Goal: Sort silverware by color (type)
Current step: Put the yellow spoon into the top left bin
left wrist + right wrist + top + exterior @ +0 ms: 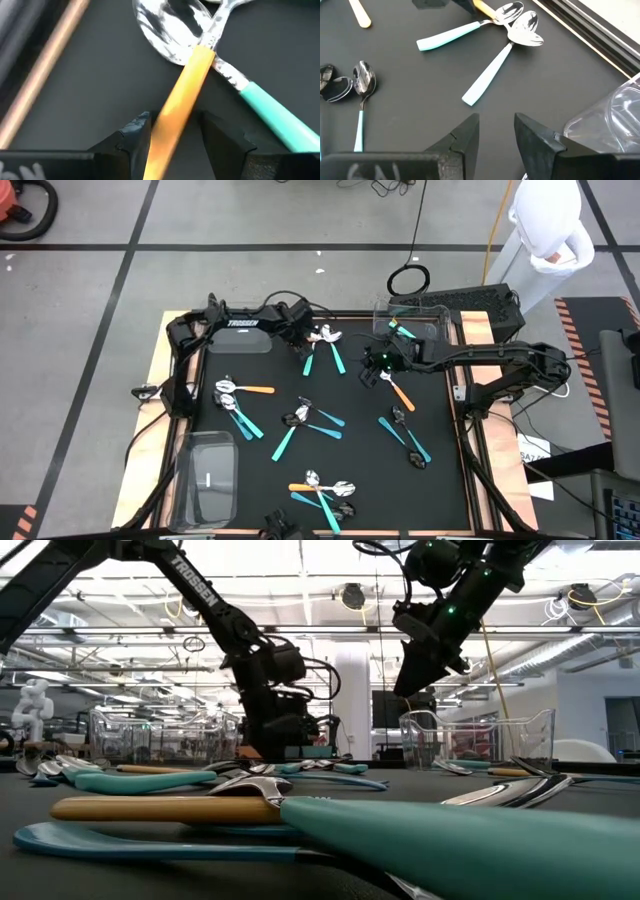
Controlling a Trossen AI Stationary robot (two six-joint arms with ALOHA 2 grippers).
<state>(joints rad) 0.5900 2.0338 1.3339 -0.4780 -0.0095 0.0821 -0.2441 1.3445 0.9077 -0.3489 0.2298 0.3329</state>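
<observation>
Left gripper [304, 330] low at the mat's far edge, jaws apart astride an orange-handled spoon [172, 107] whose silver head crosses a teal-handled spoon [272, 117]. More silverware [312, 423] scattered in clusters across the black mat [360, 470]. Right gripper [372, 370] raised above the mat near a clear bin [420, 320], jaws apart, holding nothing.

Bright overhead ceiling lights, glare on spoon bowl [172, 30], blurred nearest teal handle [470, 845]

Grey floor [90, 290] with black tape lines; bright ceiling lights [300, 565] overhead.
</observation>
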